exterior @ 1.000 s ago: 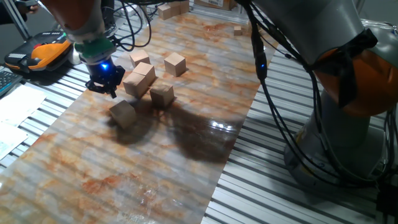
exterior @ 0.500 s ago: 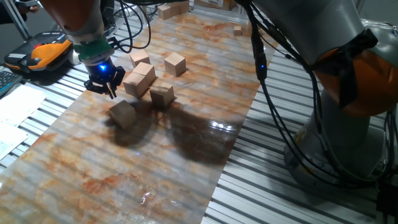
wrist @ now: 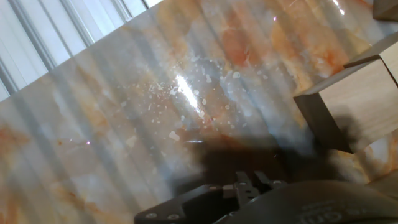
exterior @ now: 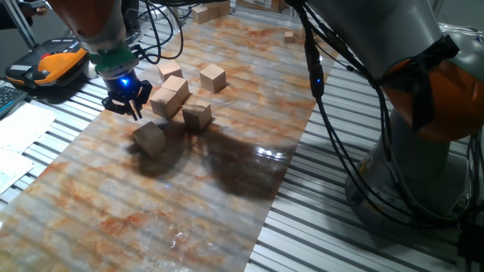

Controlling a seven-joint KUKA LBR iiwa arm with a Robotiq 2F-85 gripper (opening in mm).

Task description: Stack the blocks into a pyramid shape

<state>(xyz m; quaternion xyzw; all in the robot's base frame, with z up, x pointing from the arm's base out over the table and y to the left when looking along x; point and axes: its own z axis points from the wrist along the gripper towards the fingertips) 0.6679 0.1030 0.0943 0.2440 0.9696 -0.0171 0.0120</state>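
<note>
End effector [exterior: 127, 106] hangs empty, fingers nearly together, left of the blocks [exterior: 176, 98] clustered on the marbled counter [exterior: 249, 113] — lone cube [exterior: 150, 139] just below-right. Hand view: bare counter beneath, nearest cube [wrist: 360, 102] off right.

Marbled orange-grey mat [wrist: 186, 93] filling view, glare spot near centre. Tan wooden block [wrist: 367, 102] at right edge, dark shaded face turned left. Dark gripper [wrist: 252, 182] body along bottom edge; jaws' stance unclear.
</note>
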